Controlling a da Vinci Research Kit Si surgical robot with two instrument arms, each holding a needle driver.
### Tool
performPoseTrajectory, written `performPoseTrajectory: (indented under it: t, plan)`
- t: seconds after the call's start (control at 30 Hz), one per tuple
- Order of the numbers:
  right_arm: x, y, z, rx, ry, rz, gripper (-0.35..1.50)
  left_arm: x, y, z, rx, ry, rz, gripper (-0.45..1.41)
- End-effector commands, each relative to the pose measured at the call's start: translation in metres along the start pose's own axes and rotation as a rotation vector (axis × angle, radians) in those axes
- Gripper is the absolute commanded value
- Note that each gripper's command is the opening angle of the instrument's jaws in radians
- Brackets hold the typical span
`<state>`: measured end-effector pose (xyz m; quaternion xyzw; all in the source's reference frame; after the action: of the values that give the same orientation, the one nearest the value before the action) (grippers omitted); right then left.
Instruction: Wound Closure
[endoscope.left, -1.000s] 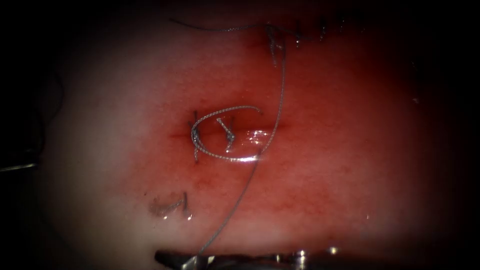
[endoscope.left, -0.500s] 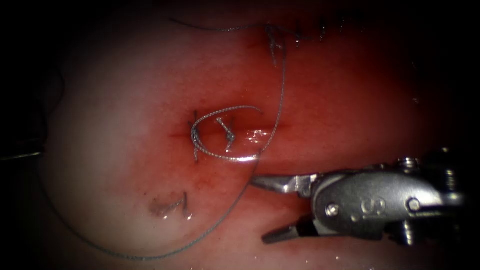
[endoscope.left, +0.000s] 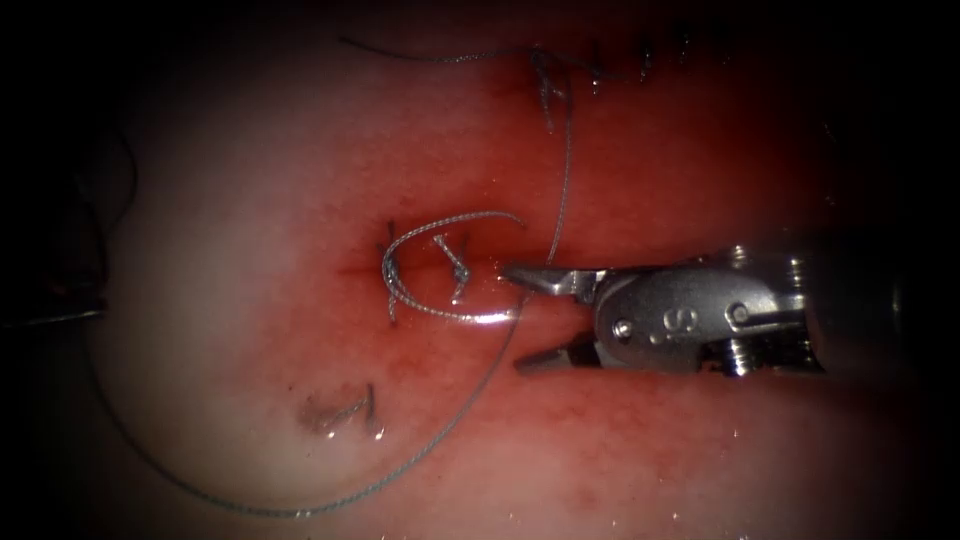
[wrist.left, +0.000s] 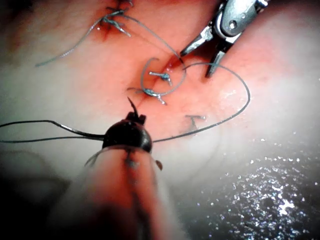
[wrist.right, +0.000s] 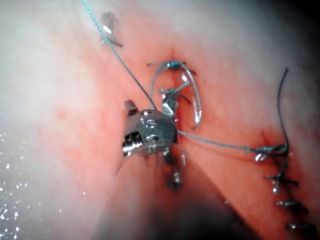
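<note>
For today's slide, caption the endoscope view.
Right tool, jaws open and empty, straddles the thread beside the knotted cut.

Thread (endoscope.left: 470, 405) loops slack across stitched tissue (endoscope.left: 250, 200).

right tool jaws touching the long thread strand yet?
Cannot tell. In the endoscope view the right tool has open jaws straddling the thread, which crosses between the tips; no view shows contact or a gap plainly.

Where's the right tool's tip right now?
In the endoscope view the right tool comes in from the right with its jaws open and holding nothing, straddling the thread just right of the knotted loop on the cut.
</note>
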<state>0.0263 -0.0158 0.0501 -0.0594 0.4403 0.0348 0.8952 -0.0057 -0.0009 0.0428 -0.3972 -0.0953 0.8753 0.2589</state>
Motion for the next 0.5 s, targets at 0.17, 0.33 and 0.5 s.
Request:
performPoseTrajectory:
  t: [0.17,0.33,0.5]
  plan:
    - [-0.0011,-0.0012,0.0011,-0.044,-0.081,0.061,-0.35,-0.0002,0.0002,0.0012,-0.005,-0.003,0.003,-0.45]
    - [-0.0007,-0.0016,0.0004,-0.027,-0.111,0.068,-0.35,-0.0004,0.0003,0.0016,-0.011,-0.010,0.007,-0.45]
    - [0.0015,-0.0033,-0.0007,0.032,-0.107,0.066,-0.35,-0.0006,0.0003,0.0019,-0.013,-0.013,0.009,-0.45]
